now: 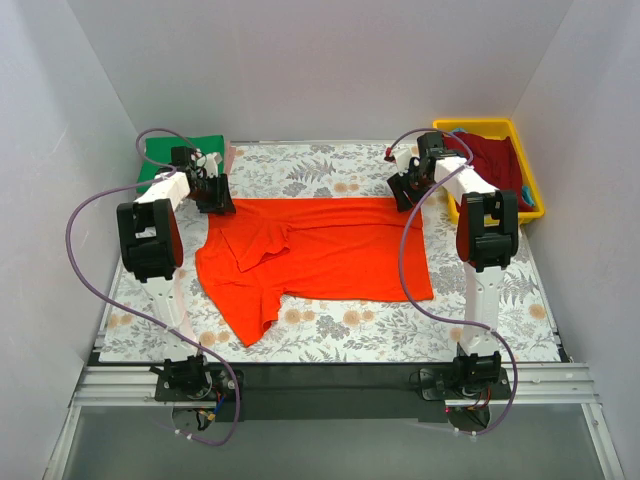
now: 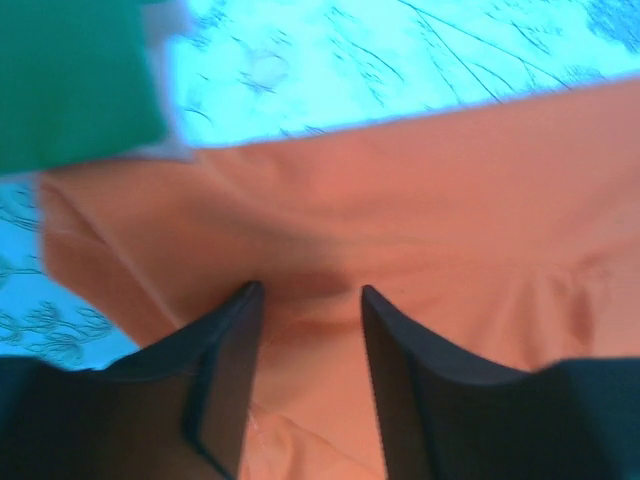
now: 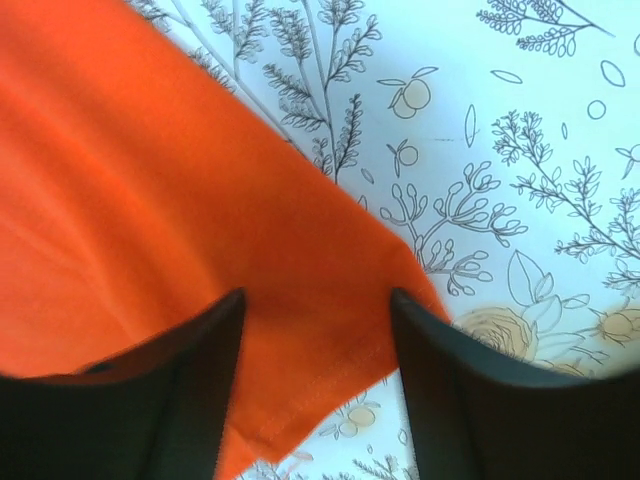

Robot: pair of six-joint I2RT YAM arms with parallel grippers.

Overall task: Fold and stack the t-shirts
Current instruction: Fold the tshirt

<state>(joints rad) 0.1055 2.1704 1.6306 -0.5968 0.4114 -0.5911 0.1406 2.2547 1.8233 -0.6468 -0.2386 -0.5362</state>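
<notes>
My left pincer point(image 2: 305, 290) and right pincer point(image 3: 318, 295) are both part open, straddling the far corners of the orange-red t-shirt point(image 1: 330, 250) and gripping nothing I can see. It's lying flat, its far side folded in, I'd say. Further back, the green t-shirt point(image 1: 185, 150) looks folded, and the dark red t-shirt point(image 1: 495, 155) sits bunched in the yellow tray point(image 1: 480, 125).

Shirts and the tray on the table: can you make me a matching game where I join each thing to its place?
Things:
1. orange shirt
2. green shirt
3. dark red shirt
4. yellow tray

Places:
A. lying inside the tray
B. at the far left corner of the table
C. lying in the middle of the table
D. at the far right corner of the table

Right pairs: 1-C, 2-B, 3-A, 4-D.
</notes>
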